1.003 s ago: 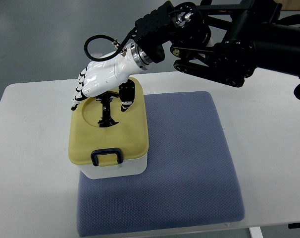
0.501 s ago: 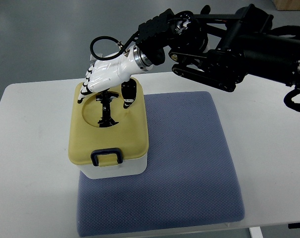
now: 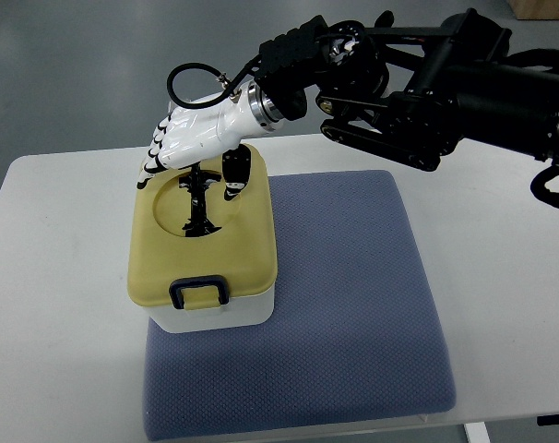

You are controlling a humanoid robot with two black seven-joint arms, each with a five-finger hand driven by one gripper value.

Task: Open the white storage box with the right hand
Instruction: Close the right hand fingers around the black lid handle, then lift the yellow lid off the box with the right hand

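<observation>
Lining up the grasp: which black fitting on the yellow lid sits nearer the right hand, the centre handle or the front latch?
The centre handle, in the lid's round recess, right beneath the right hand; the front latch sits at the near edge.

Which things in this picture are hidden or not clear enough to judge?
- Top view: the back edge of the yellow lid is covered by the right hand, so any hinge or contact there is unseen.
- Top view: the storage box interior is hidden by the closed lid.
- Top view: the right arm's far end is cut off by the right edge.
- The left arm is outside the picture.
</observation>
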